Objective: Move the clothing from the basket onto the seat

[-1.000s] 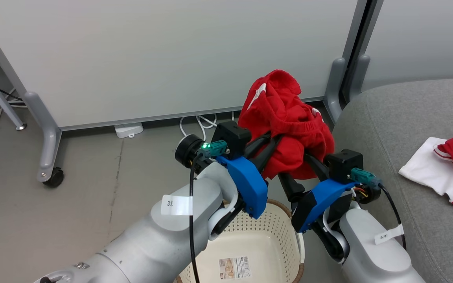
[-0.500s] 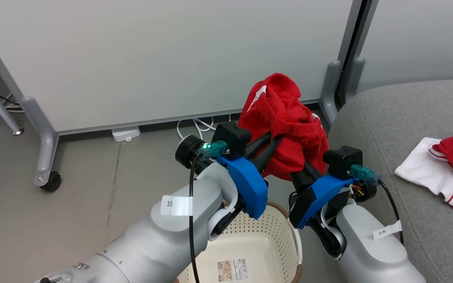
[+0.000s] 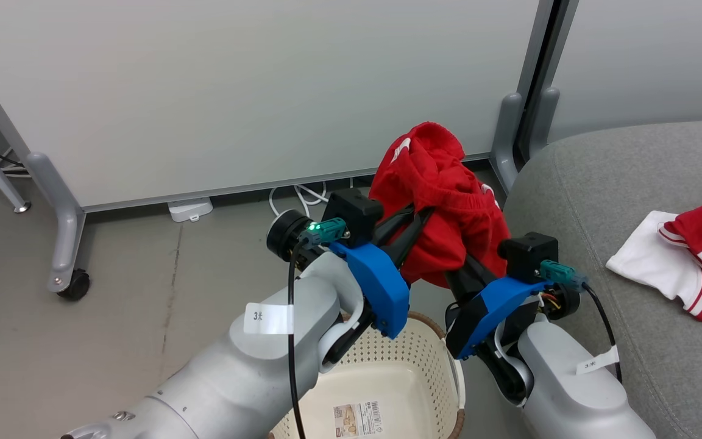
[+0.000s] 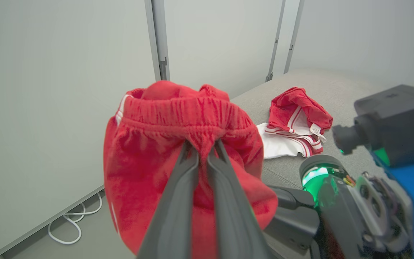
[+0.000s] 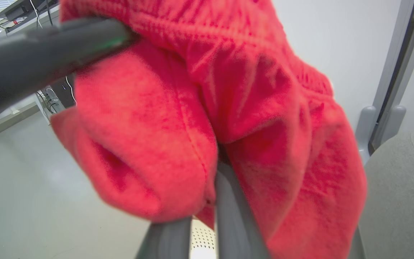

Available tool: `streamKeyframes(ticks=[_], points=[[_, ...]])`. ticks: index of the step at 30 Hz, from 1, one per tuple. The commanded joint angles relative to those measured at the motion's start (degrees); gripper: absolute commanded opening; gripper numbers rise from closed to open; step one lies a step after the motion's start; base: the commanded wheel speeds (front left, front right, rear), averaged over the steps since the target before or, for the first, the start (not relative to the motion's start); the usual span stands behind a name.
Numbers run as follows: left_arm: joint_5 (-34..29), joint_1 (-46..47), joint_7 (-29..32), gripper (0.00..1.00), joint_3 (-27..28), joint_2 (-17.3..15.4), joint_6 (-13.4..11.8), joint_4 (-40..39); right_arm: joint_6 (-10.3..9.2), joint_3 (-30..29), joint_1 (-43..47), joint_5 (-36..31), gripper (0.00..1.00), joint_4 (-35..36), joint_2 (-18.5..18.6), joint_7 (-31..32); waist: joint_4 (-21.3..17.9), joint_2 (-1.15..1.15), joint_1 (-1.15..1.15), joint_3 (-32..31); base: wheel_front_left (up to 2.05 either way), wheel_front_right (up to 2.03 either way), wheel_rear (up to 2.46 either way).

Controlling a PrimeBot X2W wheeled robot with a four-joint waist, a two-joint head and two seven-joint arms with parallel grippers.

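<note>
A plain red garment (image 3: 442, 195) hangs in the air above the cream basket (image 3: 415, 360), left of the grey seat (image 3: 601, 183). My left gripper (image 3: 421, 214) is shut on its elastic waistband, seen close in the left wrist view (image 4: 202, 144). My right gripper (image 3: 467, 268) comes up from below, shut on a lower fold of the same red garment (image 5: 250, 108), its tips buried in cloth (image 5: 217, 163). A red and white garment (image 3: 686, 262) lies crumpled on the seat. The basket holds nothing but its barcode sticker (image 3: 357, 417).
Pale partition panels stand behind, on grey feet, one with a caster (image 3: 74, 283). White cables (image 3: 302, 198) and a small white box (image 3: 189, 208) lie at their base. Bare grey floor (image 3: 113, 341) stretches to the left. The seat's rounded edge sits just right of my right arm.
My right gripper's fingers, spread apart a second ago, have shut on the lower part of the red garment. The head camera has turned a little, so the whole picture has drifted left.
</note>
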State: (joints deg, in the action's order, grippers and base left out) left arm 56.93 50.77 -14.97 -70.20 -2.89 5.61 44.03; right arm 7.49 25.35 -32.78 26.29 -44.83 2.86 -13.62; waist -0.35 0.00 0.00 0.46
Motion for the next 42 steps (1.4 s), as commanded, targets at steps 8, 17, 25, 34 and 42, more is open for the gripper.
streamKeyframes(ticks=[8, 17, 25, 34, 42], points=[[-0.7, -0.5, -0.3, 0.00, 1.1, 0.0, 0.3, 0.5, 0.01, 0.2, -0.6, 0.5, 0.00, -1.2, 0.1, -0.2, -0.1, 0.00, 0.00, -0.2, 0.00, 0.00, 0.00], [-0.8, -0.8, -0.3, 0.00, 1.6, 0.0, 0.5, 0.8, 0.01, 0.6, -0.7, 1.0, 0.00, -1.7, 0.1, -0.3, -0.2, 0.00, 0.00, -0.3, 0.00, 0.00, 0.00], [-0.8, -0.8, -0.3, 0.38, 1.5, 0.0, 0.7, 1.0, 0.00, 0.8, -0.5, 1.2, 0.00, -2.2, 0.1, -0.4, -0.1, 0.00, 0.00, -0.3, 0.00, 0.00, 0.00], [-1.7, -1.0, -0.3, 1.00, 2.4, 0.0, 0.3, 0.7, 0.01, 0.8, -0.8, 1.5, 0.00, -2.2, 0.1, -0.7, 0.0, 0.00, 0.00, -0.1, 0.00, 0.00, 0.00], [-4.9, -2.3, -0.3, 1.00, 5.6, 0.0, -0.4, -0.1, 0.01, 0.5, -0.6, 1.5, 0.00, -2.3, 0.1, -0.8, 0.2, 0.00, 0.00, -0.1, 0.00, 0.00, 0.00]])
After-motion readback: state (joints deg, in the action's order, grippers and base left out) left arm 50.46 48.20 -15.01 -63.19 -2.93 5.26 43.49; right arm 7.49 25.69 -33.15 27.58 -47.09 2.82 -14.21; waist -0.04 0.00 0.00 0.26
